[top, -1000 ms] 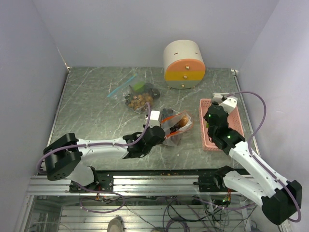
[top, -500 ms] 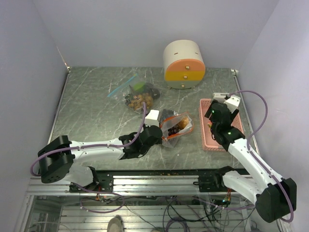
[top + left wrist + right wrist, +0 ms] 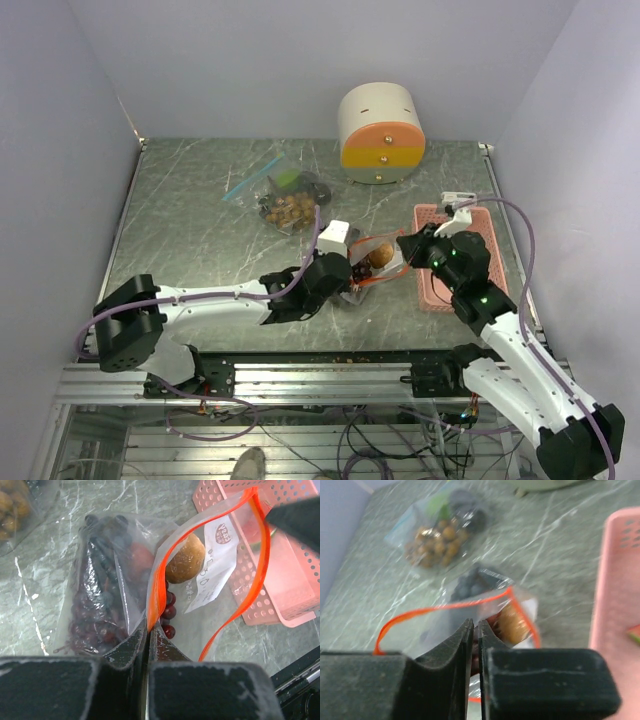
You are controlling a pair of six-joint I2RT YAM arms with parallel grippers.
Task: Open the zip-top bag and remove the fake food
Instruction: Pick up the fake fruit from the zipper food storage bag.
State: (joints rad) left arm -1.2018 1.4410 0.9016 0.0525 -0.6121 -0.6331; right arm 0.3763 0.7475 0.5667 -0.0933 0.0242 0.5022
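Left gripper: your left gripper is pinched tight on the orange zip edge at one end of the bag mouth, with the plastic between the two jaws.
Right gripper: your right gripper has its jaws almost together, empty, just in front of the open bag mouth. In the left wrist view it is the black block at the top right corner of the mouth.
Zip-top bag: the zip-top bag lies in the middle of the table, between your two arms. Its mouth is open in a long orange loop at your left gripper.
Fake food: one piece is already in the pink basket, and more is inside this bag. A tan round piece sits just inside the mouth. Small dark red balls lie next to it, near your left jaws. A reddish fruit and a dark purple grape bunch lie deeper in.
Pink basket: the pink basket stands just beside the open end of the bag. A small red and green bit shows in it, too blurry to name.
Second bag: a second bag with a blue zip edge lies farther back, well apart — brown balls and something green are inside.
Round box: a round box, cream with orange and yellow bands, stands at the back of the table.
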